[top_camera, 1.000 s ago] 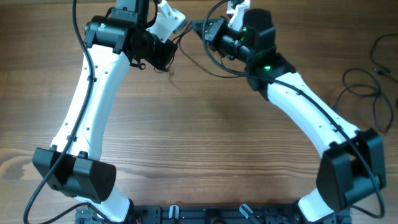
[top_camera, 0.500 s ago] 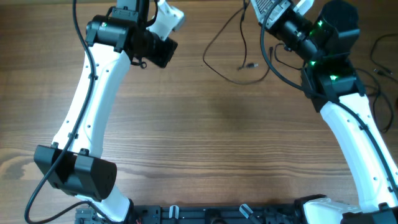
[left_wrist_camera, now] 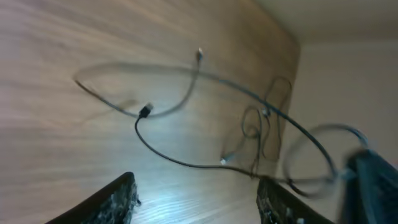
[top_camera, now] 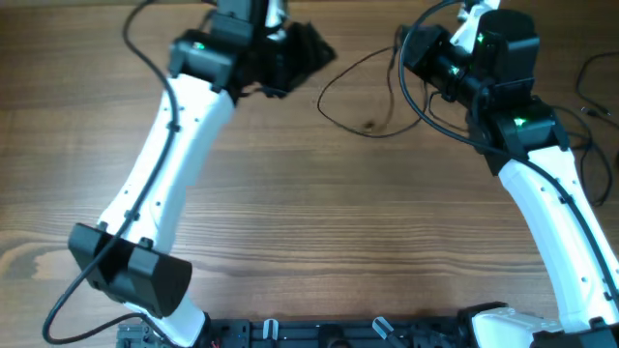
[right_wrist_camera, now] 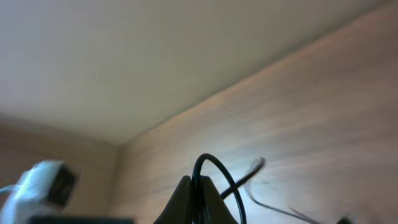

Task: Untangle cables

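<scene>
A thin dark cable (top_camera: 326, 106) hangs in a loose loop over the wooden table between the two arms, with a small plug (top_camera: 368, 124) inside the loop. My left gripper (top_camera: 308, 53) hovers just left of it, open and empty. In the left wrist view the left gripper (left_wrist_camera: 196, 182) shows its jaws wide apart over bare wood, with cables and a plug (left_wrist_camera: 146, 111) lying ahead. My right gripper (top_camera: 426, 60) is at the back right of the loop. In the right wrist view the right gripper (right_wrist_camera: 199, 182) is shut on a black cable (right_wrist_camera: 214, 165) that arches over its fingertips.
More thin cables (top_camera: 559, 130) lie in loops at the table's right edge, beyond the right arm. The table's back edge and a pale wall are close behind both grippers. The arm bases stand at the front edge.
My left gripper has opened and swung right, with no cable in it now. My right gripper pulled away to the right with its cable, then came back a little left. The loop now hangs slack.
</scene>
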Tool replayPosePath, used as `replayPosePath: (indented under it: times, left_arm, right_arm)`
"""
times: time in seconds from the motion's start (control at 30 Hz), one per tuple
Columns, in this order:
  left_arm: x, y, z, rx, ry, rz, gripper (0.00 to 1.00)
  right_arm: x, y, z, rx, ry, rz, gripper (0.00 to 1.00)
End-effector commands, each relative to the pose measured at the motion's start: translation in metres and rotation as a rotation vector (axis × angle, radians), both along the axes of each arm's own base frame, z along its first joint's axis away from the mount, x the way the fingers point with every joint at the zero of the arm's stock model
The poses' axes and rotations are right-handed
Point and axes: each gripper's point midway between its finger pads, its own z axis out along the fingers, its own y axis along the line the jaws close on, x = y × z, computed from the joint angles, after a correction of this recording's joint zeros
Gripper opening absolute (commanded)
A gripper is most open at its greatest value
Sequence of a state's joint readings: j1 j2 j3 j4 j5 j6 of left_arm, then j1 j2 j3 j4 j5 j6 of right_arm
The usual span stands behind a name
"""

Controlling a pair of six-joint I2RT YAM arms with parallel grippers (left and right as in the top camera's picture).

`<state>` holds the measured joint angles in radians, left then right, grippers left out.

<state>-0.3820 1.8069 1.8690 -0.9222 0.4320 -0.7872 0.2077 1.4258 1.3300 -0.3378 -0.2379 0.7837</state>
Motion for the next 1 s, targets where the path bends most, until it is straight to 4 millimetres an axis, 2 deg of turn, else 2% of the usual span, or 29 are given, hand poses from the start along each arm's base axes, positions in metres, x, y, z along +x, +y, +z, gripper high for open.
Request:
replayPosePath:
  times: [0.0, 0.07, 0.13, 0.17, 0.27, 0.3, 0.33, 0.4, 0.43, 0.53, 0.6, 0.67, 0.73, 0.8, 0.83, 0.87, 0.9, 0.93, 0.97]
  left_arm:
    - [-0.009, -0.022, -0.006, 0.041, 0.006, 0.021, 0.61]
    - [-0.012, -0.028, -0.008, 0.073, -0.012, 0.023, 0.61]
    - [-0.013, -0.031, -0.009, 0.094, -0.014, 0.045, 0.54]
    - [-0.013, -0.030, -0.011, 0.097, 0.000, 0.075, 0.42]
    - [-0.013, -0.026, -0.014, 0.040, 0.109, 0.239, 0.34]
    - [-0.014, -0.027, -0.014, 0.008, 0.151, 0.291, 0.35]
    - [-0.015, -0.028, -0.014, -0.042, 0.218, 0.360, 0.40]
    - [-0.020, -0.034, -0.013, -0.145, 0.350, 0.467, 0.36]
    - [-0.026, -0.041, -0.010, -0.264, 0.523, 0.598, 0.45]
    - [-0.034, -0.059, 0.001, -0.420, 0.728, 0.672, 0.49]
    - [-0.031, -0.065, 0.008, -0.477, 0.771, 0.703, 0.50]
    - [-0.030, -0.061, 0.004, -0.464, 0.769, 0.731, 0.50]
    - [-0.034, -0.054, -0.010, -0.411, 0.783, 0.779, 0.49]
    - [-0.036, -0.041, -0.028, -0.321, 0.752, 0.841, 0.45]
    - [-0.032, -0.033, -0.034, -0.266, 0.682, 0.827, 0.40]
    - [-0.024, -0.025, -0.038, -0.163, 0.529, 0.729, 0.30]
    - [-0.019, -0.019, -0.039, -0.070, 0.407, 0.628, 0.26]
    - [-0.014, -0.012, -0.039, 0.060, 0.253, 0.483, 0.23]
    - [-0.012, -0.009, -0.040, 0.153, 0.153, 0.376, 0.26]
  right_arm:
    - [0.003, -0.024, -0.014, -0.076, 0.044, -0.133, 0.04]
    - [0.002, -0.025, -0.030, -0.088, 0.099, -0.134, 0.04]
    - [0.001, -0.025, -0.048, -0.083, 0.167, -0.149, 0.04]
    - [0.001, -0.025, -0.058, -0.083, 0.202, -0.154, 0.04]
    - [0.001, -0.023, -0.085, -0.095, 0.288, -0.158, 0.04]
    - [0.000, -0.020, -0.091, -0.099, 0.304, -0.154, 0.04]
    - [-0.001, -0.018, -0.097, -0.098, 0.324, -0.153, 0.04]
    - [-0.002, -0.011, -0.101, -0.105, 0.335, -0.142, 0.04]
    - [-0.003, -0.009, -0.103, -0.136, 0.331, -0.160, 0.04]
    - [-0.007, -0.013, -0.108, -0.208, 0.333, -0.215, 0.04]
    - [-0.011, -0.014, -0.111, -0.228, 0.346, -0.225, 0.04]
    - [-0.011, -0.014, -0.111, -0.229, 0.347, -0.225, 0.04]
    - [-0.011, -0.014, -0.111, -0.227, 0.348, -0.227, 0.04]
    - [-0.011, -0.014, -0.111, -0.222, 0.349, -0.230, 0.04]
    - [-0.011, -0.014, -0.111, -0.212, 0.351, -0.237, 0.04]
    - [-0.009, -0.013, -0.108, -0.208, 0.339, -0.237, 0.04]
    - [-0.008, -0.012, -0.107, -0.206, 0.332, -0.236, 0.04]
    - [-0.005, -0.011, -0.104, -0.211, 0.312, -0.228, 0.04]
    - [-0.003, -0.011, -0.102, -0.216, 0.297, -0.220, 0.04]
